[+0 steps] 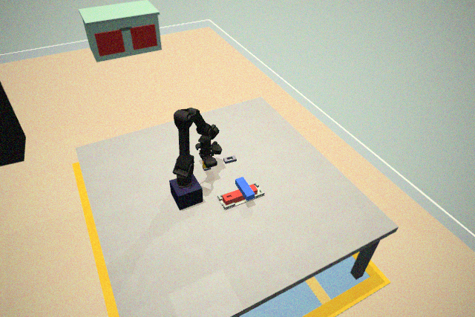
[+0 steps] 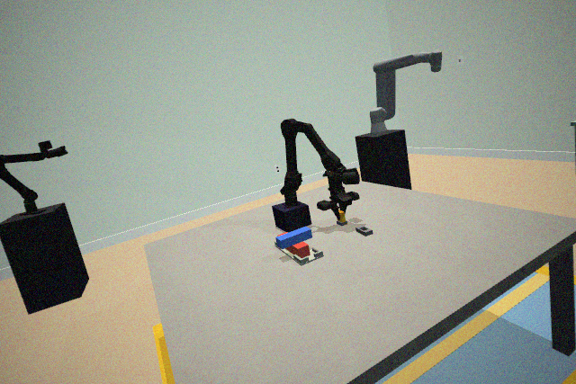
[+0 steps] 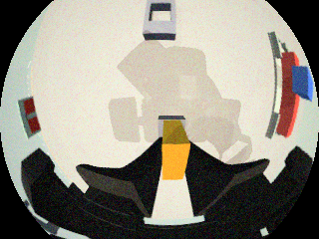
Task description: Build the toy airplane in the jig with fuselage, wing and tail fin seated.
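Observation:
The red fuselage lies in the pale cradle. The blue wing lies across its top; its tab is hidden. The dark tail socket in the fuselage shows uncovered in the top view. My gripper points down, shut on the yellow tail fin. The fin is upright at its small grey holder; whether it still touches the holder's bottom is hidden.
A second grey holder with a square opening sits beyond the fin, away from the arm base. The cradle is on the wrist view's right side. Other arms and a cabinet stand off the table.

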Robot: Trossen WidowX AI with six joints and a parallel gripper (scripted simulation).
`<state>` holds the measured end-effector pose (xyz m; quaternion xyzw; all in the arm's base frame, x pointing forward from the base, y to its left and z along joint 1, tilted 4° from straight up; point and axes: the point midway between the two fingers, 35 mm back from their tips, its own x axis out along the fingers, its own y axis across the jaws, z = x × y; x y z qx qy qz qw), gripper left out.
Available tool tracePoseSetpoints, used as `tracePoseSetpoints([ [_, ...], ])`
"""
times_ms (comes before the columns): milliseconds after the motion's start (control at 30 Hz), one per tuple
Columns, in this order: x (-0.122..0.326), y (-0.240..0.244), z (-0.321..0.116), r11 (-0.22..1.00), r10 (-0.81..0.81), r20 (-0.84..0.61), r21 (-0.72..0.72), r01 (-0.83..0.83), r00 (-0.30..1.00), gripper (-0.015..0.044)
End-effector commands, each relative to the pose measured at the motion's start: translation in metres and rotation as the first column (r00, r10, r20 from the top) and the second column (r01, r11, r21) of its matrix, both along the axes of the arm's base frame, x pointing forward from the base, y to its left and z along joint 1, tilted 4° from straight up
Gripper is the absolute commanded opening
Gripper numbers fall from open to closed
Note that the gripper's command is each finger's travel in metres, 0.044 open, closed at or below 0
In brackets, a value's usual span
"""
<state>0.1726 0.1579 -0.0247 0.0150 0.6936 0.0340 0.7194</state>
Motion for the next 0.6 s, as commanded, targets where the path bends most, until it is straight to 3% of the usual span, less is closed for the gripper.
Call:
tracePoseSetpoints([
  [0,0.001,0.0,0.005,1.0,-0.003,0.002,-0.003,0.003,1.0,0.0],
  [567,0.006,0.003,0.049,1.0,-0.003,0.003,-0.003,0.003,1.0,0.0],
])
